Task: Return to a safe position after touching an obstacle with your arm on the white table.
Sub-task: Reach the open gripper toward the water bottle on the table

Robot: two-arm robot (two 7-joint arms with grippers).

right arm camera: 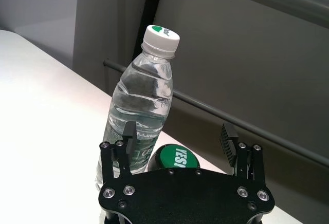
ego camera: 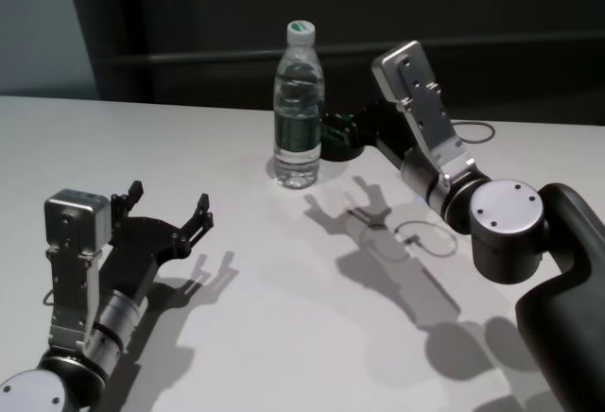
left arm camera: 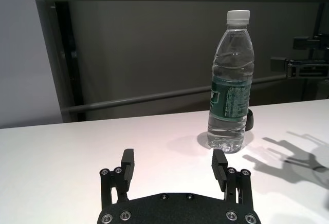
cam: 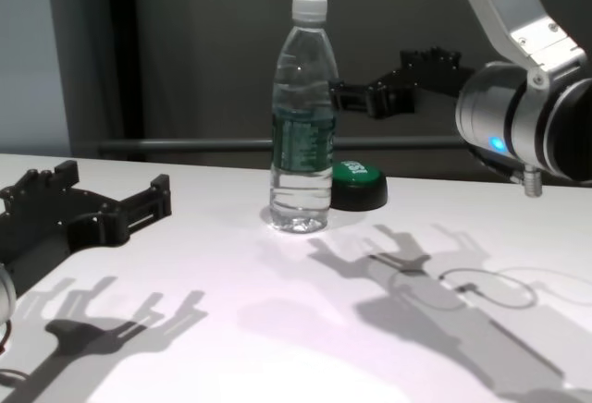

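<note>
The obstacle, a clear water bottle (ego camera: 299,110) with a white cap and a dark green label, stands upright on the white table (ego camera: 236,317). It also shows in the chest view (cam: 302,126), left wrist view (left arm camera: 231,85) and right wrist view (right arm camera: 141,111). My right gripper (ego camera: 333,128) is open and empty. It hovers just behind and to the right of the bottle at label height (cam: 344,95); I cannot tell whether it touches. My left gripper (ego camera: 170,197) is open and empty, low over the near left table, well apart from the bottle (left arm camera: 174,165).
A low green-topped black button (cam: 356,174) sits on the table right beside the bottle, under my right gripper (right arm camera: 177,137). The shadow of a thin cable loop (ego camera: 425,237) lies on the table near my right forearm. A dark wall with a rail stands behind the table's far edge.
</note>
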